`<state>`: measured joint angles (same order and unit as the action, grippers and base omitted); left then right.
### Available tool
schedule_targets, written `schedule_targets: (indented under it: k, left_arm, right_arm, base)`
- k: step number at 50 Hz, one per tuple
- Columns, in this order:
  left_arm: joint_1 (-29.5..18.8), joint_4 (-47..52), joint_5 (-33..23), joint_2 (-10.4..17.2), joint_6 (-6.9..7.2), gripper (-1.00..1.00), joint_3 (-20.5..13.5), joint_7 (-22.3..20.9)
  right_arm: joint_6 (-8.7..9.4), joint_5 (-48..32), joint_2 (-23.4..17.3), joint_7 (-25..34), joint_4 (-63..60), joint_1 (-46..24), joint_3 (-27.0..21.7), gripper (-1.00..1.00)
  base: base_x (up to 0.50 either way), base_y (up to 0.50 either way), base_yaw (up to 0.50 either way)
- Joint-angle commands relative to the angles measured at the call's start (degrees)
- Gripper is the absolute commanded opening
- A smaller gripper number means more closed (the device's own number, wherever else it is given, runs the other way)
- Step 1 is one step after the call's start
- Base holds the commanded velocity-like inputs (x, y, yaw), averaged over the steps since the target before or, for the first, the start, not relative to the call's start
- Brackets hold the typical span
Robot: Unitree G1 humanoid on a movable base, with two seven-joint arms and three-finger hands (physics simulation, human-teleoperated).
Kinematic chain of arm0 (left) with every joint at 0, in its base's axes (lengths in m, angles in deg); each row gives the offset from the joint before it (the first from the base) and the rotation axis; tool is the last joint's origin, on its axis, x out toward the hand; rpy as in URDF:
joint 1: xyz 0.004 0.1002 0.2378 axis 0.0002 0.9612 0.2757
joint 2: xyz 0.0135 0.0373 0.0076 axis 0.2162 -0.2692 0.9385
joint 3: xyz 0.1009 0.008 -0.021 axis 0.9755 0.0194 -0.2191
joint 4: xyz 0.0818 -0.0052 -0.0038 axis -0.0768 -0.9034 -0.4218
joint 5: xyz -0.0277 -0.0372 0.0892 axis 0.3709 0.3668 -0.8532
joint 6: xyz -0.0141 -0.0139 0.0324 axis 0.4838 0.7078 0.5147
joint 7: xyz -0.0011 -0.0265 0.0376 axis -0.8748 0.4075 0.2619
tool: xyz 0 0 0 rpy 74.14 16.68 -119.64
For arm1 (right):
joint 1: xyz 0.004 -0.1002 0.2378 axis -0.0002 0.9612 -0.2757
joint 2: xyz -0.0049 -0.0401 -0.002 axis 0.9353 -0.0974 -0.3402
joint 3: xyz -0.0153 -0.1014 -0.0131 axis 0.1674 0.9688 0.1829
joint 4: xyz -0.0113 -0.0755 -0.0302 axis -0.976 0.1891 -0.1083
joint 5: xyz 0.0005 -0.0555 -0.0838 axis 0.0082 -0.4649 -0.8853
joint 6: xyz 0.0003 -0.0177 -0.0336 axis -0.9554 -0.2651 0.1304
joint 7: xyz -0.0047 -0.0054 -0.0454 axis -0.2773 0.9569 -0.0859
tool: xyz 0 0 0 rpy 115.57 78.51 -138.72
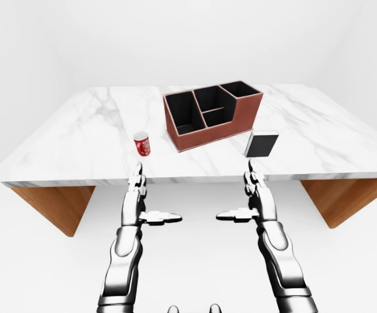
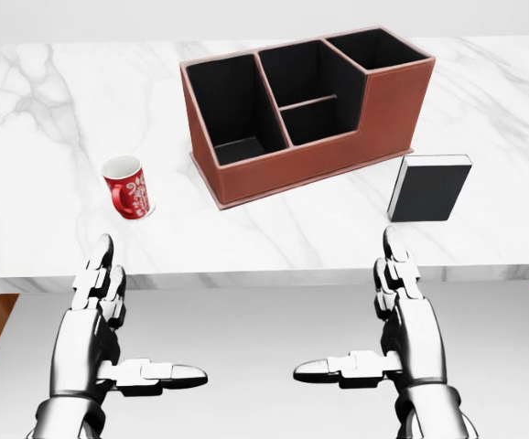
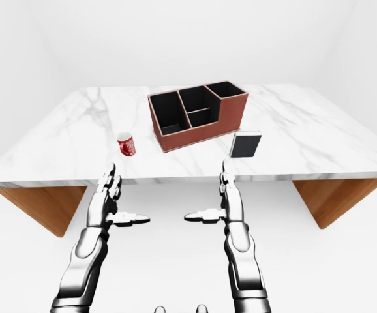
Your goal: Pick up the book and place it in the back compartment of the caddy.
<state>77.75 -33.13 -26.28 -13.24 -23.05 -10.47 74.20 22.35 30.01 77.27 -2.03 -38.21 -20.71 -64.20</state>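
Bare marble table (image 2: pixel 274 233) lies between the caddy (image 2: pixel 306 110) and the near edge. A book (image 2: pixel 429 187) stands just right of the caddy, a mug (image 2: pixel 129 187) well left, with open gaps beside both.

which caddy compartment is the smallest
The low one in the middle of the caddy, nearest the bottom of the head view; a divider cuts it from the compartment above it, while the others are larger.

My left hand (image 1: pixel 136 195) & right hand (image 1: pixel 259 195) open, off table (image 1: pixel 77 140). Book (image 1: pixel 261 144) at 4 o'clock of caddy (image 1: pixel 212 112); mug (image 1: pixel 141 143) at 8.
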Motion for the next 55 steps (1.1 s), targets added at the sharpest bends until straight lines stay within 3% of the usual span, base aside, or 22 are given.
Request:
schedule_targets:
  k: [1,3,7,30,44,55]
  left_arm:
    - [0.58,2.81,0.49,0.61,2.01,1.00,-1.07,-1.44]
    - [0.75,3.84,0.58,0.59,2.81,1.00,-1.08,-1.53]
    - [0.80,5.90,0.88,0.69,4.58,1.00,-1.35,-1.67]
    - [-0.60,29.82,3.00,1.99,4.58,1.00,-4.86,-2.59]
    - [-1.44,35.46,3.40,2.10,4.58,1.00,-5.85,-3.04]
    - [-1.41,38.04,3.77,2.12,4.58,1.00,-5.74,-3.16]
  right_arm:
    - [3.48,0.31,-0.74,1.51,-4.03,0.37,-1.15,1.00]
    - [4.44,0.10,-0.74,1.68,-5.51,0.63,-1.02,1.00]
    - [4.44,-0.27,-0.85,2.36,-9.19,1.19,-0.96,1.00]
    - [4.44,1.78,-2.20,3.88,-36.37,-1.33,-5.30,1.00]
    - [4.44,8.80,-3.06,5.47,-45.03,-3.42,-10.13,1.00]
    - [4.44,11.23,-4.62,4.95,-47.78,-4.28,-11.54,1.00]
  base:
    - [0.00,0.00,0.00]
    - [0.00,0.00,0.00]
    - [0.00,0.00,0.00]
    - [0.00,0.00,0.00]
    - [0.00,0.00,0.00]
    - [0.47,-0.04,0.00]
